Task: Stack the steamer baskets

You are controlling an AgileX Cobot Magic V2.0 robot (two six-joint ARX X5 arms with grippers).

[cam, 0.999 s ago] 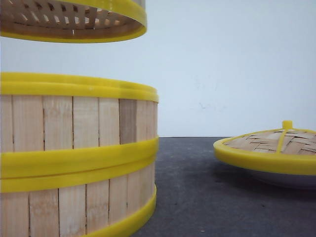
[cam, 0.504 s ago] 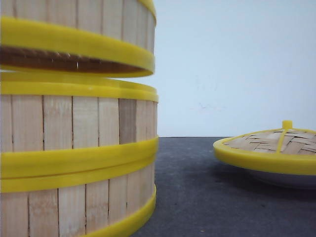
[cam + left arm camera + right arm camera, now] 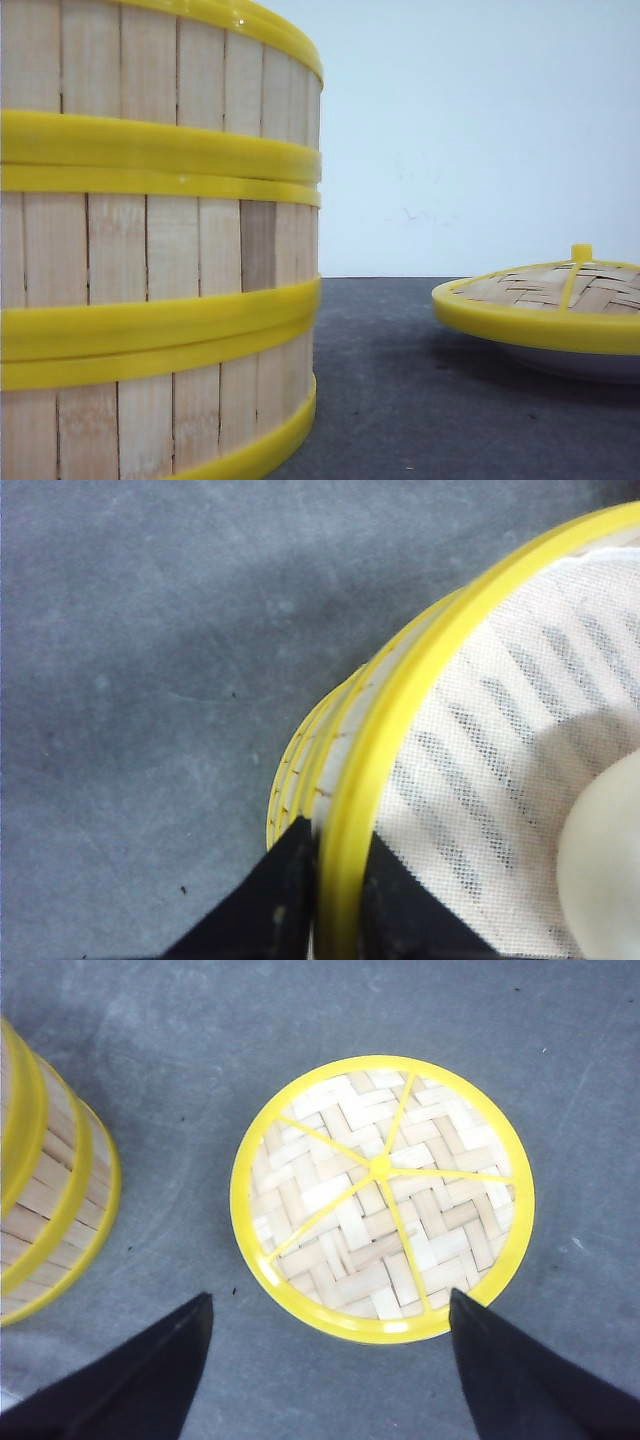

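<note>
Steamer baskets, three high, stand as one column at the left of the front view. The top basket (image 3: pixel 160 70) now rests on the middle basket (image 3: pixel 150 240), their yellow rims meeting with no gap showing; half a second earlier a dark slit still separated them, and a second earlier only the underside of the descending basket was in frame. The bottom basket (image 3: pixel 150 420) sits on the dark grey tabletop (image 3: pixel 420 400).

In the left wrist view, the left hand (image 3: pixel 335 880) is closed on the top basket's rim (image 3: pixel 400 710), one black finger (image 3: pixel 275 900) outside the wall and the other inside. Within the basket lie a white mesh liner (image 3: pixel 500 750) and a pale rounded object (image 3: pixel 605 870), too blurred to identify.

The right hand (image 3: pixel 330 1370) hangs with its fingers spread wide and empty above the domed woven lid (image 3: pixel 382 1195). The front view shows this lid (image 3: pixel 560 300) well to the right of the stack, resting on a shallow white plate (image 3: pixel 590 362).

Judged from the closed seam, this placement is effectively complete. What remains is for the left hand to release the rim and lift clear without dragging the top basket sideways, the evident risk at this stage.
</note>
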